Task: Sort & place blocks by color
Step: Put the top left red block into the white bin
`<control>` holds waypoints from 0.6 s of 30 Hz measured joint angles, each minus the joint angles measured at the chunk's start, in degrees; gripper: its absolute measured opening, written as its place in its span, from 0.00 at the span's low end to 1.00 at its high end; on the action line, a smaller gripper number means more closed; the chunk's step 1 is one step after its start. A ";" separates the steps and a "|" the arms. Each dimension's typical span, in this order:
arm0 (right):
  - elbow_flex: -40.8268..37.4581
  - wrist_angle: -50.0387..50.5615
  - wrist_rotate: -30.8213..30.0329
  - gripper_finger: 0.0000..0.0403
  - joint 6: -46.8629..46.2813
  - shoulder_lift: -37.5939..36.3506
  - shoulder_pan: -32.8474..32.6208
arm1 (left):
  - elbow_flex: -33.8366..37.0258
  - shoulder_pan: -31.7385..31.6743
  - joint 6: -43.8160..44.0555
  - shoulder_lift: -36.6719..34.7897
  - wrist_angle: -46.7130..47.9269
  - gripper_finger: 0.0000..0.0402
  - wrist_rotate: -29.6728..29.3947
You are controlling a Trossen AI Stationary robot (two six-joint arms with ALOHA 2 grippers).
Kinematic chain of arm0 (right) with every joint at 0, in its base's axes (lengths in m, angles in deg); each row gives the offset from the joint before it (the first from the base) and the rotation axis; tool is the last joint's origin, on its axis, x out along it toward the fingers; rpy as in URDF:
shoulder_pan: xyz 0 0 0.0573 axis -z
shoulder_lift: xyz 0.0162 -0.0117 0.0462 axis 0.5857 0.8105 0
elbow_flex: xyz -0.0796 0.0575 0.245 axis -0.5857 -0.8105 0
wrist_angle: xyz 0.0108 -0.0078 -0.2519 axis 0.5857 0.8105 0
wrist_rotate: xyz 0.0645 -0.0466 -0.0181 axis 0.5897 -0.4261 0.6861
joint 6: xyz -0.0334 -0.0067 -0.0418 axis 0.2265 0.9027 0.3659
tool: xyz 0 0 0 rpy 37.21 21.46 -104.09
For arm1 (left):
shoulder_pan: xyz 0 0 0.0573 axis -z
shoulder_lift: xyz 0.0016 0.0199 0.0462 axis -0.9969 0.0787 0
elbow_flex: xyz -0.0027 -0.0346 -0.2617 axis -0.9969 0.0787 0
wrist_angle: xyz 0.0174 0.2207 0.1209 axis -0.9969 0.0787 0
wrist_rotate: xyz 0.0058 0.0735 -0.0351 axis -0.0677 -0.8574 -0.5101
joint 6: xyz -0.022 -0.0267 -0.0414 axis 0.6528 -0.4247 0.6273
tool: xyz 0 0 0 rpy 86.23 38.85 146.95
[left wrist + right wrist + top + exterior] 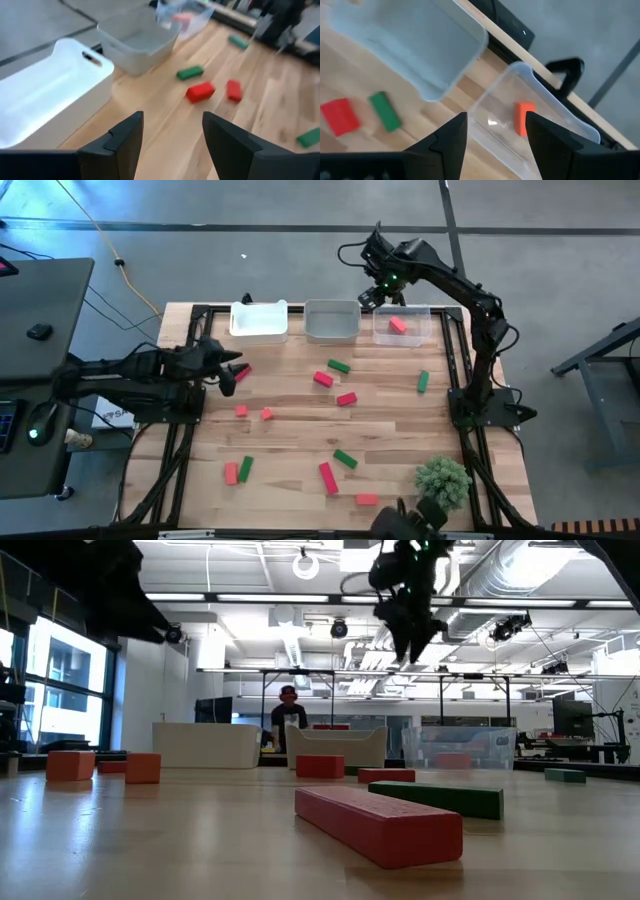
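Several red, green and orange-red blocks lie flat and scattered on the wooden table [300, 430], among them a green one [338, 366] and a red one [322, 379] near the middle. One orange-red block [523, 117] lies in the clear right bin [415, 330]. My right gripper [496, 135] hangs open and empty high above that bin's near left corner [372, 296]. At the table's left side, my left gripper [232, 370] is raised, open and empty. It points toward the bins, with a red block [243, 372] just beyond it.
Three bins stand in a row along the far edge: white [258, 321], grey [332, 321] and clear. A bushy green plant [443, 480] stands at the near right corner. Black frame rails run along the table's left and right edges. A person [288, 715] is far behind the table.
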 joint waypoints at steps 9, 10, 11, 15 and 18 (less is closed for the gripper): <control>10.48 4.16 -0.03 0.47 -1.33 0.00 -6.58 | -0.16 -1.74 5.52 6.73 2.85 0.48 -0.02; 11.63 4.69 -0.03 0.47 -1.49 0.00 -7.28 | -0.16 -2.53 6.04 7.32 3.42 0.48 0.23; 12.73 5.11 -0.03 0.47 -1.77 0.00 -7.98 | -0.16 -3.37 6.50 7.90 3.96 0.48 0.72; 16.57 6.32 -0.03 0.47 -2.58 0.00 -10.46 | -0.16 -7.50 7.09 10.21 4.37 0.48 4.69; 18.65 6.54 -0.06 0.47 -2.76 -0.04 -12.19 | -0.18 -10.92 7.50 12.17 4.86 0.48 7.22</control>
